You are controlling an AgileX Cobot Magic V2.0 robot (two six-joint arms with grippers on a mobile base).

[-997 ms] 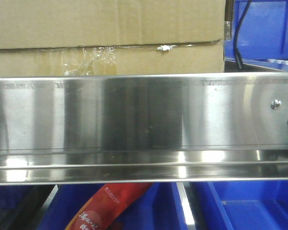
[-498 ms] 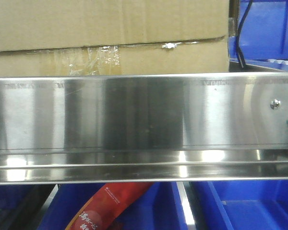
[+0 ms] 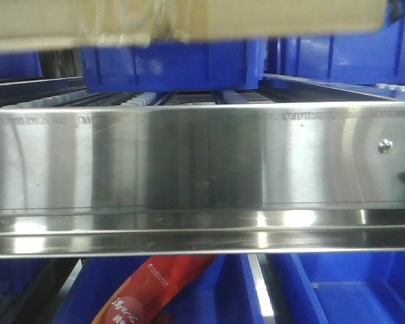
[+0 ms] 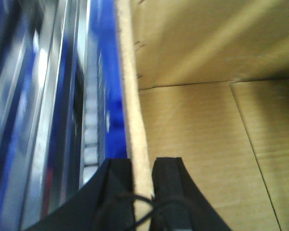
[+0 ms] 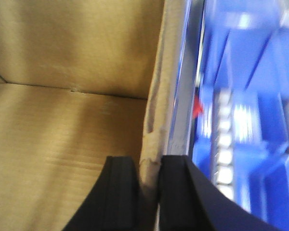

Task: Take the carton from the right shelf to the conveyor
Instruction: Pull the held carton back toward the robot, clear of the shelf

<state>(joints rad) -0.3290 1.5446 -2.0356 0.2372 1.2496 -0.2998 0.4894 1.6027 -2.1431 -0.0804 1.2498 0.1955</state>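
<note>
Front view: the carton [image 3: 256,17] is seen only as a blurred brown strip along the top edge, with crinkled clear tape towards its left. It is held above the right shelf [image 3: 202,162], apart from the broad mirror-like front rail. A gap is left beneath it, through which a blue bin [image 3: 169,64] is seen farther back. A small round screw head [image 3: 385,144] is noted near the right end of the rail. Below the rail, a red printed packet [image 3: 155,290] is seen among more blue plastic

Left wrist view: the left claw [image 4: 142,192] is clamped on an upright side wall of the carton. The wall's raw edge is pinched between two black fingers [image 4: 171,192], one inside the box and one outside. The bare cardboard interior is seen to the right; steel and blue are blurred to the left

Right wrist view: the right claw [image 5: 148,192] is closed likewise on a side wall, which is slightly crumpled at the grip. The box interior is seen to the left, blurred blue bins to the right
</note>
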